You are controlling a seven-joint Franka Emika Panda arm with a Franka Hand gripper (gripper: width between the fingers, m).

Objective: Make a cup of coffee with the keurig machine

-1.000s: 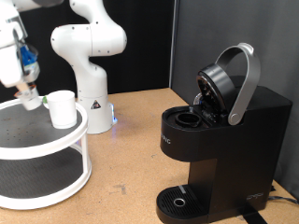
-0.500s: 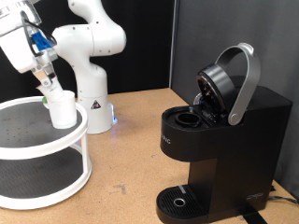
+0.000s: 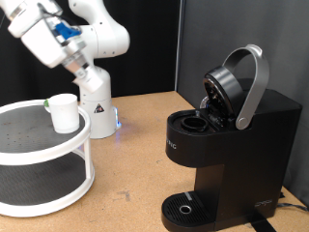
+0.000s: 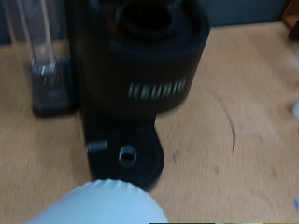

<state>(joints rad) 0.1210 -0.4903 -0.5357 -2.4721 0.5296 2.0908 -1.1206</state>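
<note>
1. Wooden tabletop, dark backdrop; keurig machine sits at the exterior view's right, lid up, chamber looks empty.
2. Cup of coffee rests on the white tiered stand, left.
3. Gripper hovers above-right of the cup, holding a small white object. Looks like an in-between transit step, so the next move needs careful aim.

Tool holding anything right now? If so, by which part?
Yes, a small white object, by the gripper fingers. The cup stands free on the tray, the tool above it, apart. A blurred white shape sits close in the wrist view, though no fingers show around it.

Gripper fingertips too blurred
</note>
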